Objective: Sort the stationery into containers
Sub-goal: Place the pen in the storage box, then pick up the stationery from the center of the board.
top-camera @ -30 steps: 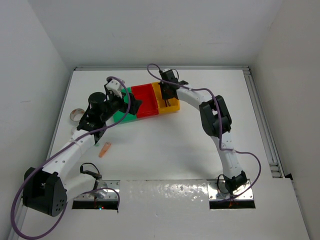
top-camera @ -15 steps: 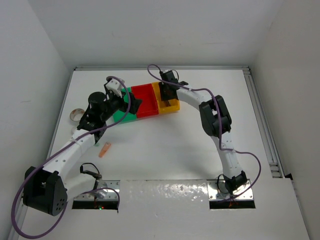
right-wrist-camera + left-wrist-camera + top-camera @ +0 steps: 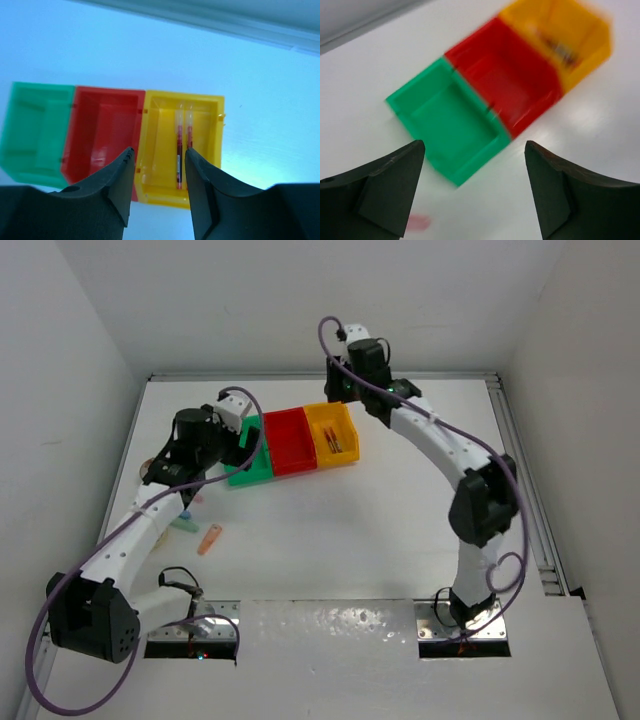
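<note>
Three joined bins sit mid-table: green [image 3: 250, 466], red [image 3: 285, 442], yellow-orange [image 3: 333, 434]. Two thin red pens [image 3: 182, 145] lie side by side in the yellow bin [image 3: 160, 180]. The green bin [image 3: 445, 125] and the red bin [image 3: 505, 75] look empty. My right gripper [image 3: 343, 392] [image 3: 159, 151] is open and empty, raised above the bins' far side. My left gripper [image 3: 222, 445] [image 3: 474, 147] is open and empty, over the green bin. An orange stick [image 3: 209, 538] and a teal stick [image 3: 185, 524] lie on the table near the left arm.
The tape roll [image 3: 146, 470] sits at the table's left edge, mostly hidden behind the left arm. White walls close the table at left, back and right. A metal rail [image 3: 525, 480] runs along the right edge. A blurred pink patch [image 3: 417, 222] shows below my left fingers.
My right gripper has lifted out of the yellow bin and moved back, leaving the pens inside. My left gripper has drawn back left, still over the green bin, uncovering the teal stick.
</note>
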Controlling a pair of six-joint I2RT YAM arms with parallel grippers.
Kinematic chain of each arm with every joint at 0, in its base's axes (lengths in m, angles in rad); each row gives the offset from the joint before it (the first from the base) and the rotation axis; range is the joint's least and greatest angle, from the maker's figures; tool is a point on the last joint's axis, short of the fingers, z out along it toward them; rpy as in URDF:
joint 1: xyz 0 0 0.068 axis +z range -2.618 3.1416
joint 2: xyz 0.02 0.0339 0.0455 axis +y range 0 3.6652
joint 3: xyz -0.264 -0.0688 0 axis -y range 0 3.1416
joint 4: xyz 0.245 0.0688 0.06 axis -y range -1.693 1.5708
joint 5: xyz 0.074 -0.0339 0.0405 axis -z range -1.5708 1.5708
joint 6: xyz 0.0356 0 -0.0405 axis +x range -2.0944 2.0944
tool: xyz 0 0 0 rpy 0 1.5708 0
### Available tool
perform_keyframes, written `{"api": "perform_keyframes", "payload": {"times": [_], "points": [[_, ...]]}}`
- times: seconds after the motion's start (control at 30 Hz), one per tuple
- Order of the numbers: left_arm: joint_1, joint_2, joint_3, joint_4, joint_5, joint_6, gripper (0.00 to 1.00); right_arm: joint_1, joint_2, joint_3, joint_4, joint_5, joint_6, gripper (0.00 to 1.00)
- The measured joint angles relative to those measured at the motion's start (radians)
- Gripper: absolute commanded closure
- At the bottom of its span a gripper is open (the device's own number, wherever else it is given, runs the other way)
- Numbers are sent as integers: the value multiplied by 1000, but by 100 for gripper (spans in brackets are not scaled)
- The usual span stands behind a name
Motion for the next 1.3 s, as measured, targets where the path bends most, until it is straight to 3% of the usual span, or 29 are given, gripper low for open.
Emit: {"api": "perform_keyframes", "payload": {"times": [0.07, 0.17, 0.33, 0.5, 0.7, 0.8, 1.0, 1.1, 1.23, 1.3], "points": [[14, 9, 53, -165, 3, 126, 16, 0, -117, -47, 20, -1, -8, 53], [19, 71, 124, -403, -43, 251, 16, 1, -270, -166, 72, -1, -15, 49], [33, 276, 118, -675, -86, 334, 16, 11, -401, -398, 120, -3, -10, 46], [33, 293, -34, -748, -171, 357, 13, 14, -402, -544, 94, -4, 4, 46], [100, 359, -63, -694, -203, 335, 18, 17, -412, -588, 93, -1, 14, 46], [112, 415, -73, -643, -206, 326, 25, 18, -430, -608, 92, 8, 22, 46], [118, 443, -84, -617, -184, 314, 54, 18, -447, -618, 91, 35, 24, 46], [118, 443, -89, -615, -168, 303, 78, 18, -455, -621, 90, 60, 24, 46], [118, 442, -89, -616, -161, 293, 100, 18, -470, -626, 90, 86, 23, 46], [118, 442, -85, -620, -160, 288, 100, 18, -479, -630, 91, 94, 22, 46]]}}
